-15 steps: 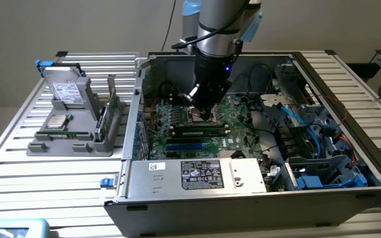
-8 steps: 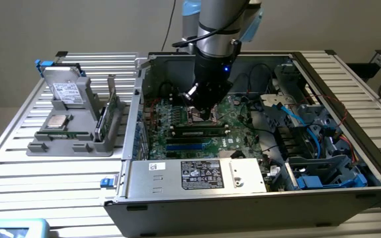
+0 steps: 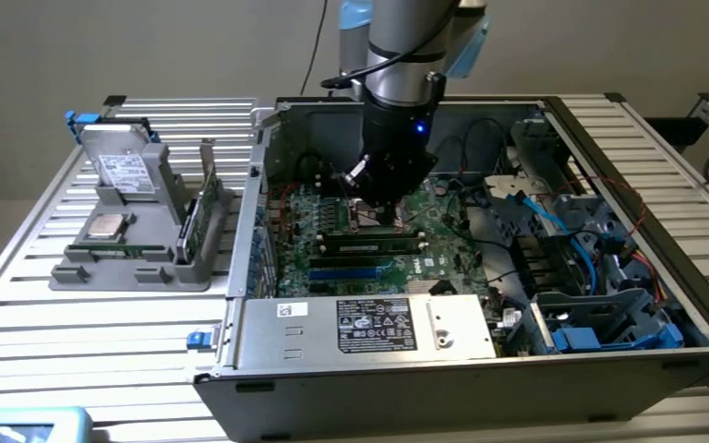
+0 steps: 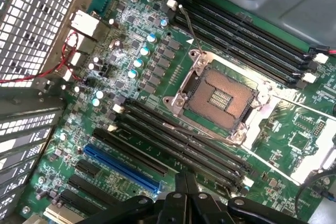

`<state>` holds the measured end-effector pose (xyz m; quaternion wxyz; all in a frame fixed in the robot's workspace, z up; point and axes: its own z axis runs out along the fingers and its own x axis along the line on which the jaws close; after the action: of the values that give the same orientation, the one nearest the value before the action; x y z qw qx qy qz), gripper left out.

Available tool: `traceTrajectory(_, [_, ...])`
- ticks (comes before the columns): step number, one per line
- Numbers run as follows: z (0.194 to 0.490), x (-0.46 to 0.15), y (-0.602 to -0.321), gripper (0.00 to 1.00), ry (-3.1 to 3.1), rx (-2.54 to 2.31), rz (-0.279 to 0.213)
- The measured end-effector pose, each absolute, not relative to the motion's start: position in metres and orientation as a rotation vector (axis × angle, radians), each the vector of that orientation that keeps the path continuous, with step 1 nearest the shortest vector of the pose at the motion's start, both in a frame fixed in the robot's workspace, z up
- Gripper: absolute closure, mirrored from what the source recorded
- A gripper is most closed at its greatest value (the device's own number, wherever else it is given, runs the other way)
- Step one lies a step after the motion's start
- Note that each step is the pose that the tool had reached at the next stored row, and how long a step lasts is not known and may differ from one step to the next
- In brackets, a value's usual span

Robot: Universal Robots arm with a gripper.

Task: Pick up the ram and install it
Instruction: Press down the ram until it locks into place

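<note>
Slatted metal surface carries an open computer case and, toward the exterior view's left, a grey parts holder. Down inside the case, the arm's fingers are clenched together just above the motherboard, near the empty CPU socket. The ram lies seated in a slot just beside them.

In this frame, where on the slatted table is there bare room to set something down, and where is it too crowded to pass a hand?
Bare slats lie on the table in front of the grey parts holder, and between that holder and the computer case. Inside the case it is crowded: the claw hangs shut over the motherboard, with blue cables packed toward the exterior view's right.
</note>
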<state>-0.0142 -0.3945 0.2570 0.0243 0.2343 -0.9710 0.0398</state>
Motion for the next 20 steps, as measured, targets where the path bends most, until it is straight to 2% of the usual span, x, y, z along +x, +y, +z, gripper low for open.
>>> traceTrajectory(20, [0.2571,-0.0142,-0.3945,0.89,-3.063,0.377,0.144])
